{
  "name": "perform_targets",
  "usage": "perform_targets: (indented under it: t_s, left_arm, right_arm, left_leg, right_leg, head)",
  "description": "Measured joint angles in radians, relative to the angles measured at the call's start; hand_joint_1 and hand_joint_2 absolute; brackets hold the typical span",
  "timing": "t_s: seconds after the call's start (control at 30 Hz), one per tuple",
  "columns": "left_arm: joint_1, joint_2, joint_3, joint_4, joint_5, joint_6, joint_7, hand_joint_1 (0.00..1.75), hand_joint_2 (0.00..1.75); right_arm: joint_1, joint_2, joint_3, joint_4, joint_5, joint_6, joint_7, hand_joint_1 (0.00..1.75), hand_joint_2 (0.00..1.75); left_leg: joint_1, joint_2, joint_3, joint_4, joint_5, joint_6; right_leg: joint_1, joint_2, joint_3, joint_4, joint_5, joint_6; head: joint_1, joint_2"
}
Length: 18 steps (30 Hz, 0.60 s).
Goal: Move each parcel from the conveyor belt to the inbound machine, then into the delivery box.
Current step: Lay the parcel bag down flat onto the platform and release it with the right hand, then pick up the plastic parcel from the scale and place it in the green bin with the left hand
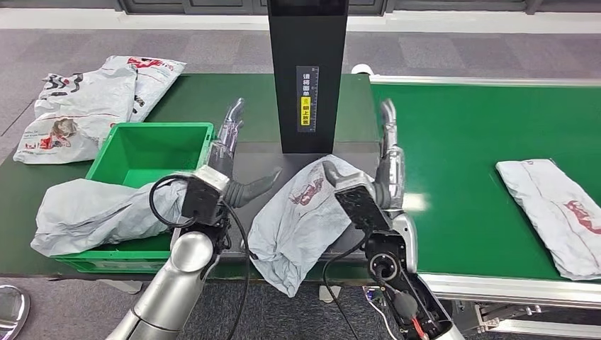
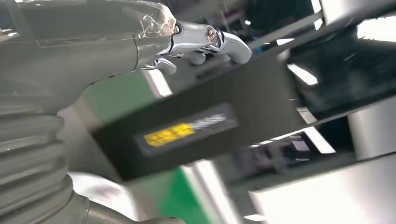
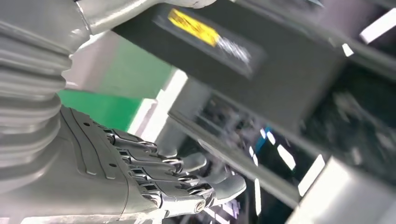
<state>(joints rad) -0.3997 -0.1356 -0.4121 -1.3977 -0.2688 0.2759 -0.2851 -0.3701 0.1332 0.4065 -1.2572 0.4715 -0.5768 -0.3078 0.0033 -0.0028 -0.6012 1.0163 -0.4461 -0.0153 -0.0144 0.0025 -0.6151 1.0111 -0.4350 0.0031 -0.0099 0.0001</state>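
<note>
**Operator:** Head view first. I have a grey parcel point(image 1: 301, 219) in the lower middle of the frame, lying on the dark plate at the foot of the black scanner post point(image 1: 307, 71), its near end drooping over the table edge. So I judge we are at the machine step, with the box still to come.

**Spotter:** What are your hands doing?

**Operator:** The left hand point(image 1: 230, 152) is just left of the parcel, fingers straight and pointing up the frame, thumb stuck out toward the bag; it holds nothing. The right hand point(image 1: 383, 166) is at the parcel's right edge, fingers also extended. Its thumb is in the air above the bag, and it does not have hold of it.

**Spotter:** And the box?

**Operator:** The green box point(image 1: 152, 152) is at left centre, with another parcel point(image 1: 99, 212) draped over its near rim. One more bag point(image 1: 556, 212) waits on the green belt point(image 1: 453, 156) at the right, and a pile of bags point(image 1: 88, 106) lies upper left.

**Spotter:** Next?

**Operator:** I'd say I close both hands on the bag, lift, and carry it left over the box.
</note>
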Motion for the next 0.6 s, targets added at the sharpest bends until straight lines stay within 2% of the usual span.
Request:
perform_targets:
  t_s: [0.1,0.33,0.6]
  left_arm:
    - [-0.023,0.009,-0.023,0.068,-0.105,-0.03,0.047,0.0,1.75]
    - [-0.045,0.006,-0.079,0.216,-0.17,-0.092,0.027,0.0,1.75]
    - [-0.089,-0.041,-0.131,0.379,-0.207,-0.139,0.037,0.0,1.75]
  right_arm:
    - [0.034,-0.004,-0.02,-0.086,-0.029,-0.057,-0.035,0.0,1.75]
    - [0.097,-0.011,-0.072,-0.256,-0.064,-0.118,-0.121,0.0,1.75]
    - [0.13,0.004,-0.154,-0.371,-0.093,-0.122,-0.174,0.0,1.75]
  left_leg:
    - [0.0,0.0,0.0,0.0,0.0,0.0]
    - [0.0,0.002,0.0,0.0,-0.001,0.001]
    - [-0.001,0.002,0.0,0.0,-0.001,0.001]
  right_leg:
    - [0.0,0.0,0.0,0.0,0.0,0.0]
    - [-0.001,0.002,-0.001,0.0,0.0,0.0]
    - [-0.001,0.002,0.0,0.0,0.0,0.0]
  head:
    - [0.0,0.0]
    - [0.0,0.0]
    - [0.0,0.0]
